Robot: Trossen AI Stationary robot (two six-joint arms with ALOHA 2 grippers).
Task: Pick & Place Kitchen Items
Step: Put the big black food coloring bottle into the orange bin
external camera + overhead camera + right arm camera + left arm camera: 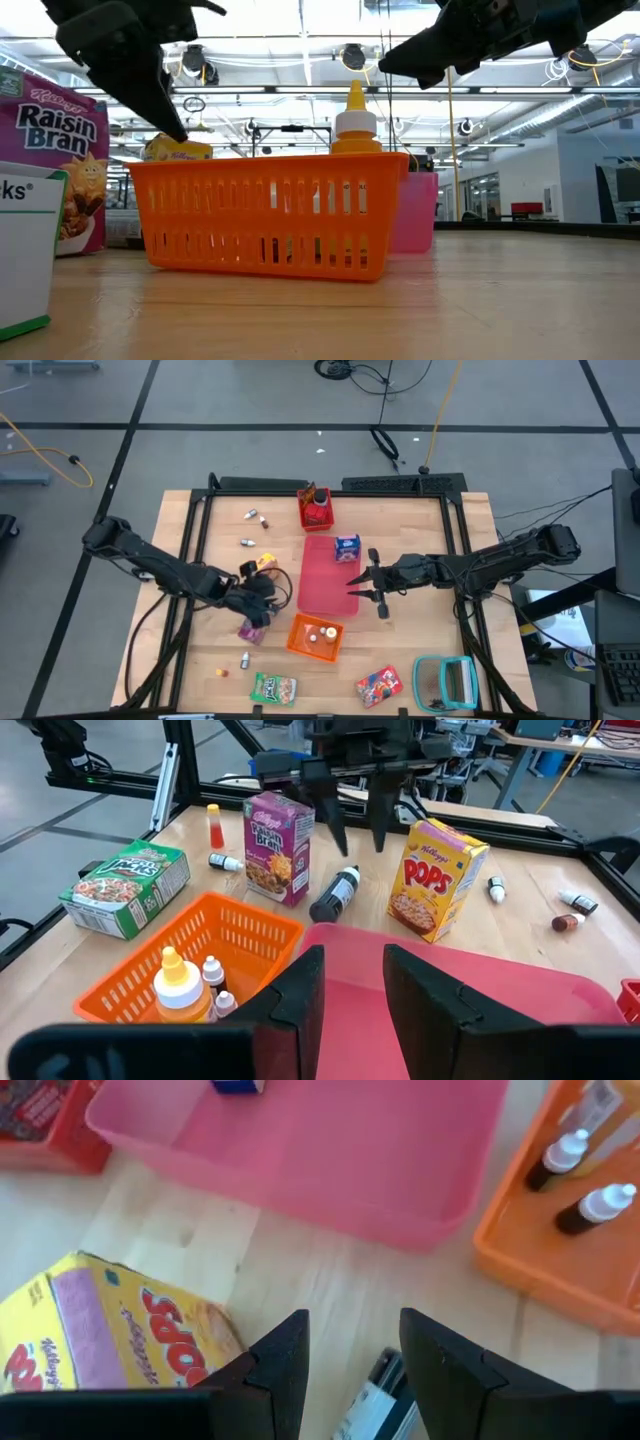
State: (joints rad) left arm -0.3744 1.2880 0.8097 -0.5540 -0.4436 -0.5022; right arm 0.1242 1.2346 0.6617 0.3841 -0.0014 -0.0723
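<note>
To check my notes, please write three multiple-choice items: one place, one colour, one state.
1. The basket is: A green; B orange; C blue.
2. The dark bottle lies: A in that basket; B on the floor; C between the purple carton and the yellow carton.
3. The left hand is: A open; B shut on a carton; C shut on the bottle.
B, its walls are orange; C, cartons flank it; A, its fingers stand apart above the bottle. The right hand waits open by the pink tray.

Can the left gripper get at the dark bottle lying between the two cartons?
Probably yes. The left gripper hangs open right above the dark bottle, which lies in the gap between the Raisin Bran carton and the Pops carton; nothing covers it.
</note>
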